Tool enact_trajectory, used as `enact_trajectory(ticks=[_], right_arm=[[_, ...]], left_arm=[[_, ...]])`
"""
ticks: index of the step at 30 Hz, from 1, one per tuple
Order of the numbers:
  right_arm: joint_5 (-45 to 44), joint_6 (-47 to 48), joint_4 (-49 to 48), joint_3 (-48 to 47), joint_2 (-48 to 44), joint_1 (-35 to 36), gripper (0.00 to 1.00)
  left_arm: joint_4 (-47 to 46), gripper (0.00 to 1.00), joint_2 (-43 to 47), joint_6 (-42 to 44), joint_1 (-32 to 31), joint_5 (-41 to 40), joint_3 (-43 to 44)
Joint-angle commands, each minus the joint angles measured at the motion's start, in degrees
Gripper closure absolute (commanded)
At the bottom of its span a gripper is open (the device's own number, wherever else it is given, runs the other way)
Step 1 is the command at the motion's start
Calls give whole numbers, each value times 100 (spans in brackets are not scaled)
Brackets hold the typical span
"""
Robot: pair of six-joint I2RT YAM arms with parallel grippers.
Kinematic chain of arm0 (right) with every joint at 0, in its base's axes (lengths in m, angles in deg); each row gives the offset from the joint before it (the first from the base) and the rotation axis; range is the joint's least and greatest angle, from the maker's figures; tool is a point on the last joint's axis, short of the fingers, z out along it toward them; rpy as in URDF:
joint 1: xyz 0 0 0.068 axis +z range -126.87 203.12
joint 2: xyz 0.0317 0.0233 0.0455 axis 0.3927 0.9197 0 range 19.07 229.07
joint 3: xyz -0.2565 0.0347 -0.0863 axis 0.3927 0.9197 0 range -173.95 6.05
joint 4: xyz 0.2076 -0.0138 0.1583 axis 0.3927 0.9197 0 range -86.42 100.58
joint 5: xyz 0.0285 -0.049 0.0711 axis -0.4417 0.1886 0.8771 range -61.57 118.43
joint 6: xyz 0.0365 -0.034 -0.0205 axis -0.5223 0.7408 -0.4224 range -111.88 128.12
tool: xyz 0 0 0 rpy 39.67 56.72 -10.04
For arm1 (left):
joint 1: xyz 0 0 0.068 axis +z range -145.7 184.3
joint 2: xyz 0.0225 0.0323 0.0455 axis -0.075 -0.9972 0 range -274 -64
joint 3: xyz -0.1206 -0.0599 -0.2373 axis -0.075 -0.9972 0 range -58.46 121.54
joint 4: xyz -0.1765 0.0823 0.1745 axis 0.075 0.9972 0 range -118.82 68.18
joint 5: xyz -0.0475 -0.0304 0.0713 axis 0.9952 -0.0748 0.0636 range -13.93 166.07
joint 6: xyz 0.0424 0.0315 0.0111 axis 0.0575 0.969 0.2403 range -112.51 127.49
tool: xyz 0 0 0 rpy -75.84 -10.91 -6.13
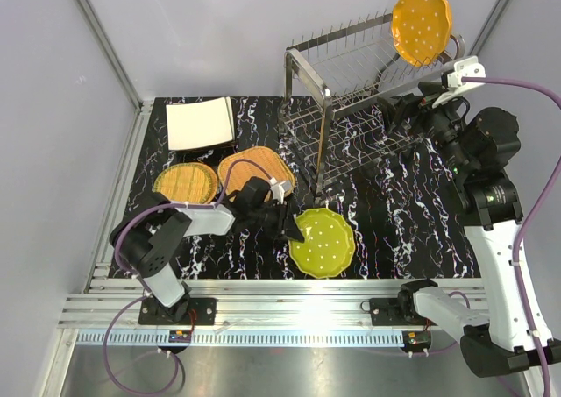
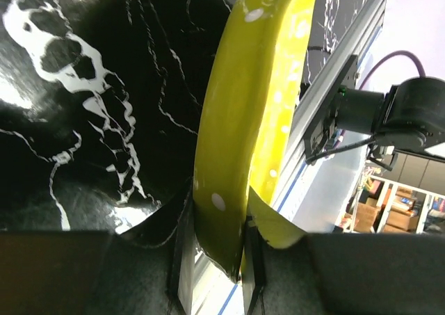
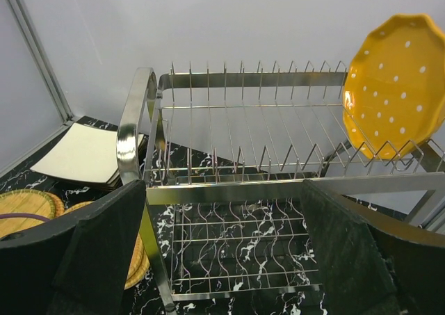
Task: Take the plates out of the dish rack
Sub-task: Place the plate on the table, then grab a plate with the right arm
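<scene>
As I stand at the near side, the biggest thing before me is the black table (image 1: pixel 394 230) with white marble veins. On its back part stands the dish rack (image 1: pixel 351 108), two tiers of silver wire with rows of upright prongs. The lower tier holds no plate. In the upper tier, at the right end, one orange dotted plate (image 1: pixel 422 24) stands upright between the prongs.

The right arm (image 1: pixel 495 204) reaches toward the right side of the rack. The right gripper (image 1: pixel 396 114) is spread as wide as it goes and holds nothing. From its own camera the two dark fingers (image 3: pixel 83 252) frame the front of the rack, near it but apart, and the orange plate is up to the right.

Left of the rack, in the back corner, a stack of cream square plates (image 1: pixel 200 124) lies flat. In front of it lie a round woven plate (image 1: pixel 186 183) and, just beside it, a rounded-square woven plate (image 1: pixel 250 162).

The left arm (image 1: pixel 175 230) lies low across the table. The left gripper (image 1: pixel 294 226) is narrowed on the rim of the green dotted plate (image 1: pixel 323 242) and pinches it between both pads, as its wrist camera shows edge-on. This plate is near the front edge of the table, in the middle. I cannot tell if it rests on the surface.
</scene>
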Motion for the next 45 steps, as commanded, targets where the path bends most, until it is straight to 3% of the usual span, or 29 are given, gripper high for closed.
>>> enact_trajectory(ticks=[1, 4, 7, 8, 14, 26, 35, 40, 42, 45], right_arm=[[-29, -109, -221, 48, -133, -41, 0], [-29, -91, -212, 48, -151, -50, 0], [6, -56, -168, -5, -142, -59, 0], [32, -47, -160, -22, -142, -59, 0], [59, 23, -45, -128, -72, -85, 0], [-249, 190, 420, -1146, 639, -339, 0], [480, 164, 2080, -3843, 2781, -1104, 0], [1183, 278, 3274, -6049, 4057, -1684, 0], [1333, 269, 3435, -6725, 4541, -1965, 0], [1500, 112, 3295, -6931, 4876, -2352, 0]], left_arm=[[-724, 86, -67, -8, -46, -132, 354], [-628, 75, -85, 18, -64, -343, 380], [-504, 43, 108, 114, -82, -606, 363], [-496, 25, 196, 150, -73, -703, 337], [382, 2, 1109, 747, -73, -1801, 451], [2132, 1, 2472, 1547, -73, -3963, 916], [2905, 1, 4098, 1908, -73, -5370, 1233], [3134, 1, 4836, 1864, -64, -5792, 1145], [3196, 1, 5118, 1811, -73, -5854, 1058], [3266, 1, 5355, 1732, -64, -5898, 970]])
